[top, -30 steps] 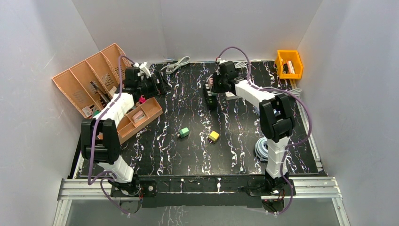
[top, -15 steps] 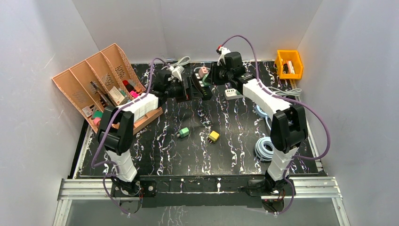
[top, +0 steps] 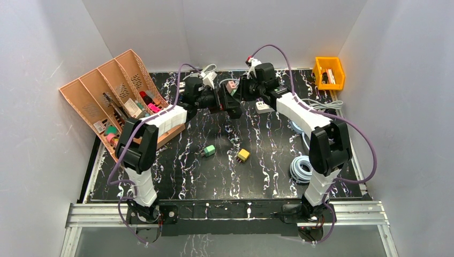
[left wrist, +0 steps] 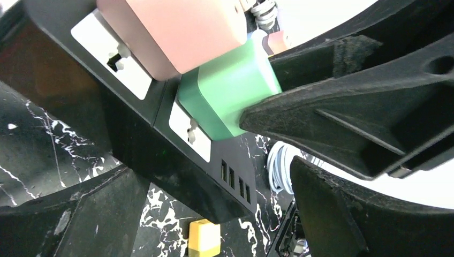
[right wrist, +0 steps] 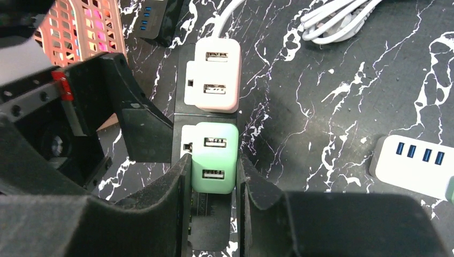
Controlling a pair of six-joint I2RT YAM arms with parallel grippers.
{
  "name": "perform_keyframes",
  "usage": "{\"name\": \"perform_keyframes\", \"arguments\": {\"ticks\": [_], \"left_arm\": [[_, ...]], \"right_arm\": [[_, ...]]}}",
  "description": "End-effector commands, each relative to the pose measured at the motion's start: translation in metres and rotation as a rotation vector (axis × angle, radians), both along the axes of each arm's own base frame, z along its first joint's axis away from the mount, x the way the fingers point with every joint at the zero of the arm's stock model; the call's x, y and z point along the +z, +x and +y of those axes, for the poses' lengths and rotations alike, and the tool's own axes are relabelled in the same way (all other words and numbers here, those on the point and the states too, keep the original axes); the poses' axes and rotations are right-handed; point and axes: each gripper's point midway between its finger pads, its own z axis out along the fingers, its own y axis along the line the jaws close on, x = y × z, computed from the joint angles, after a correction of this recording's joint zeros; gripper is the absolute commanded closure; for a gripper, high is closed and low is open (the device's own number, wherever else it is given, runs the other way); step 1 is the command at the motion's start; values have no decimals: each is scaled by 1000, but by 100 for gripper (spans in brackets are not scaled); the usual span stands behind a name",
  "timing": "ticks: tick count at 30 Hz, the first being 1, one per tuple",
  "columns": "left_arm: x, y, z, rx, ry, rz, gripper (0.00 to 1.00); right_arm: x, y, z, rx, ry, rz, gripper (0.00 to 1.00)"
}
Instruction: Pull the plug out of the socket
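Black worktop (top: 267, 155) veined with white and faint purple, like marble. A green plug (right wrist: 214, 158) and a pale pink plug (right wrist: 213, 75) on a black socket strip (left wrist: 160, 171) with white outlet faces. Yellow cube (top: 243, 155), green cube (top: 209, 150). Bright orange bin (top: 320, 67). Salmon rack (top: 85, 96) with lattice sides. White hub (right wrist: 412, 166) with blue ports. Purple cables (top: 278, 49).

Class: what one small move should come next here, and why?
Probably close the left pincer on the black power strip: it stands open astride it, while the right pincer is shut on the green plug, seated in that strip. Bracing should stop the strip lifting with the pull.
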Motion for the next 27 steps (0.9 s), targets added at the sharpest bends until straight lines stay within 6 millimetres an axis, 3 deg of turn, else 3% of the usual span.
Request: {"name": "perform_keyframes", "arguments": {"ticks": [1, 2, 3, 4, 5, 11, 16, 19, 23, 27], "left_arm": [[-2, -14, -22, -35, 22, 0, 2], [-7, -14, -22, -14, 42, 15, 6], [-11, -14, -23, -7, 42, 26, 37], [-14, -13, -23, 6, 39, 38, 91], [-18, -10, -20, 37, 48, 54, 100], [-19, -5, -8, 77, 122, 5, 100], [-14, 4, 0, 78, 181, -42, 100], [-12, 14, 14, 100, 213, -62, 100], [-13, 29, 47, 150, 204, -41, 100], [-15, 40, 82, 199, 181, -18, 100]], "right_arm": [[74, -9, 14, 57, 130, -159, 100], [77, -9, 14, 58, 133, -162, 100], [80, -10, 14, 57, 135, -166, 100], [82, -10, 14, 58, 138, -167, 100], [86, -11, 14, 58, 143, -172, 100], [106, -17, -3, 43, 111, -234, 100], [111, -45, -11, 127, 156, -247, 100], [84, -73, -8, 214, 140, -194, 100], [21, -127, 13, 346, 12, -93, 100], [-11, -174, 38, 431, 114, 6, 100]]}}
